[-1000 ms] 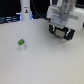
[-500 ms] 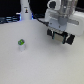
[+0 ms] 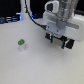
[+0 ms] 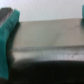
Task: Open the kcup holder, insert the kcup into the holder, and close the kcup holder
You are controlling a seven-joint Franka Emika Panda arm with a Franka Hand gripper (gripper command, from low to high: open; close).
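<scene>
The kcup (image 3: 22, 45), a small white pod with a green top, stands alone on the white table at the exterior view's left. My gripper (image 3: 61, 41) hangs at the exterior view's right, well apart from the pod. In the wrist view the teal fingers (image 4: 10, 20) are spread wide, so the gripper (image 4: 46, 27) is open. The dark, flat-topped kcup holder (image 4: 45, 42) fills the space between and below them. I cannot tell whether the fingers touch it. In the exterior view the arm hides most of the holder.
The white arm housing (image 3: 60, 20) and a black cable (image 3: 31, 15) occupy the upper right of the exterior view. The white table (image 3: 30, 67) extends toward the front. Dark background items lie along the far edge (image 3: 10, 20).
The gripper has come down a little at the exterior view's right. The green-topped pod has stayed in place.
</scene>
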